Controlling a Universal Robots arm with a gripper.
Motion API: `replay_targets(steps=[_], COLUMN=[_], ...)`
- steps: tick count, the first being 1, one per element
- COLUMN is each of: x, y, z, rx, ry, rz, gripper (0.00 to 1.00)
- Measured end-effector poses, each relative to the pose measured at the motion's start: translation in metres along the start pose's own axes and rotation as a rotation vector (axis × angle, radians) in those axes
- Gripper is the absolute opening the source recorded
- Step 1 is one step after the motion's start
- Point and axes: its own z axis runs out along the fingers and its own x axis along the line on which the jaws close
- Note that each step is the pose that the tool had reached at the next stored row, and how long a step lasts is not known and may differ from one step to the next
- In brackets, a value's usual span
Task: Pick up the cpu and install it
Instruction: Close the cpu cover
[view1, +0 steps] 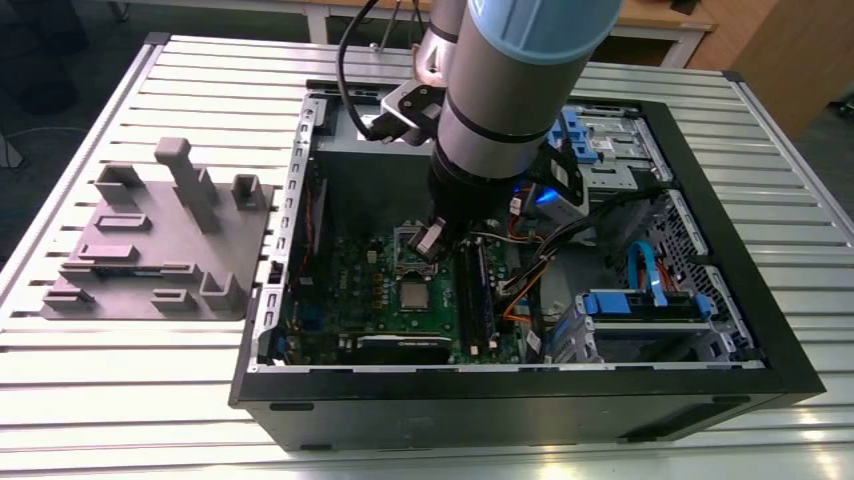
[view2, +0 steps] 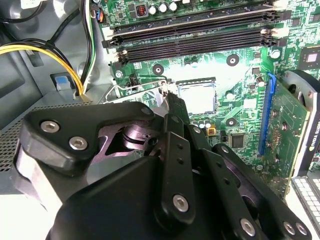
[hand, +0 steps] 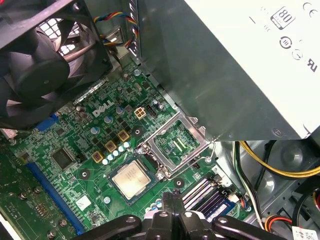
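The cpu (hand: 134, 180) lies flat in its socket on the green motherboard (hand: 80, 130), silvery top up; it also shows as a small square cpu (view1: 416, 296) inside the open case and as a bright cpu (view2: 197, 97) in the second wrist view. Beside it the shiny socket frame (hand: 199, 134) stands swung open. My gripper (hand: 172, 199) hovers just off the chip's edge, fingers shut together with nothing between them. Its black fingertips (view2: 173, 104) end next to the socket. In the exterior view the gripper (view1: 427, 242) hangs over the open frame.
A big grey metal box with a white label (hand: 240, 60) stands close beside the socket, and a black fan (hand: 35, 65) on the other side. Memory slots (view2: 195, 35) and yellow cables (view2: 50, 50) lie nearby. A grey moulded tray (view1: 147, 240) rests outside the case.
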Motion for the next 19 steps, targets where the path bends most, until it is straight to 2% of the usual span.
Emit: replay_targets(steps=[5, 9, 11, 12, 13, 15, 16, 19], x=[-0.0001, -0.0044, -0.0055, -0.0057, -0.0058, -0.0058, -0.0057, -0.0061], y=[-0.0001, -0.0021, -0.0025, -0.0024, -0.0024, -0.0025, -0.0025, -0.0035], z=[0.0, 0.0004, 0.0009, 0.0012, 0.0015, 0.0018, 0.0023, 0.0058], rx=[-0.0001, -0.0002, -0.0027, -0.0084, -0.0182, -0.0413, -0.0479, -0.049], ry=[0.0, -0.0001, -0.0031, -0.0096, -0.021, -0.0482, -0.0558, -0.057], rz=[0.0, 0.0, 0.0, -0.001, -0.001, -0.003, -0.003, -0.004], gripper=[0.1, 0.1, 0.1, 0.1, 0.1, 0.1, 0.1, 0.1])
